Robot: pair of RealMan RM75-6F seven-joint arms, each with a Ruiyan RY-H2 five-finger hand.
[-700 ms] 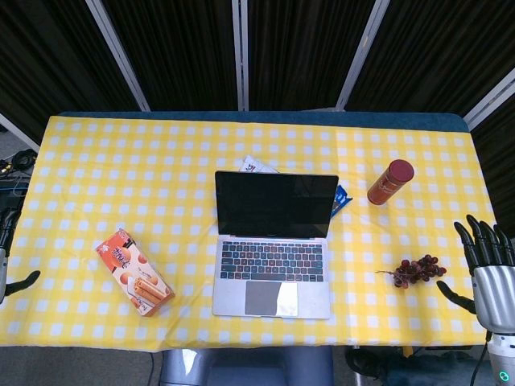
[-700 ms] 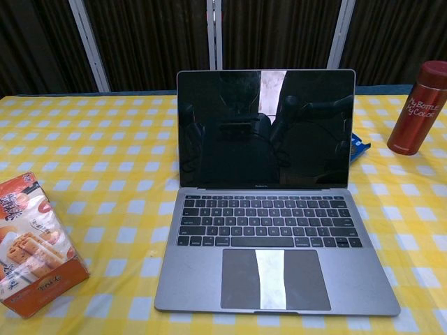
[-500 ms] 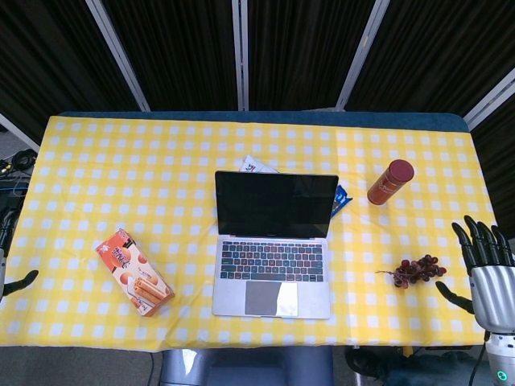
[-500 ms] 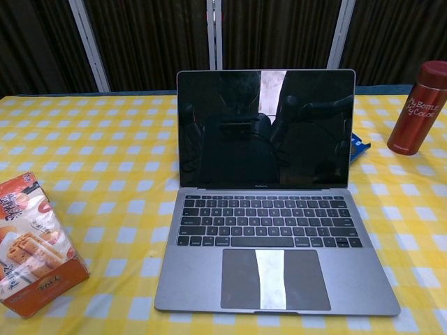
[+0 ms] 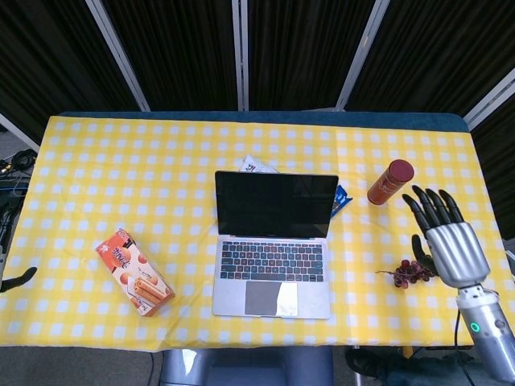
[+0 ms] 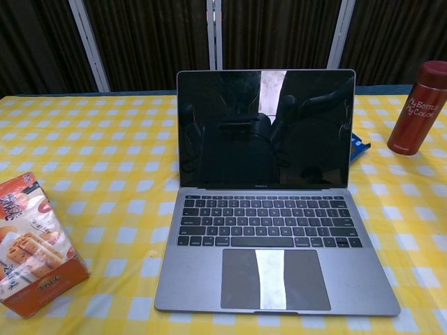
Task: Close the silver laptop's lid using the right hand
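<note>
With fingers spread and holding nothing, the right hand (image 5: 445, 241) hovers beside the red bottle (image 5: 390, 182), which it risks toppling when reaching for the silver laptop's lid (image 5: 276, 204).

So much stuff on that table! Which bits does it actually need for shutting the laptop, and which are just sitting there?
Needed:
silver laptop, lid open
right hand, empty, fingers spread

Just lying about:
red bottle
grapes
biscuit box
blue packet behind the lid
left hand, at the table's edge
</note>
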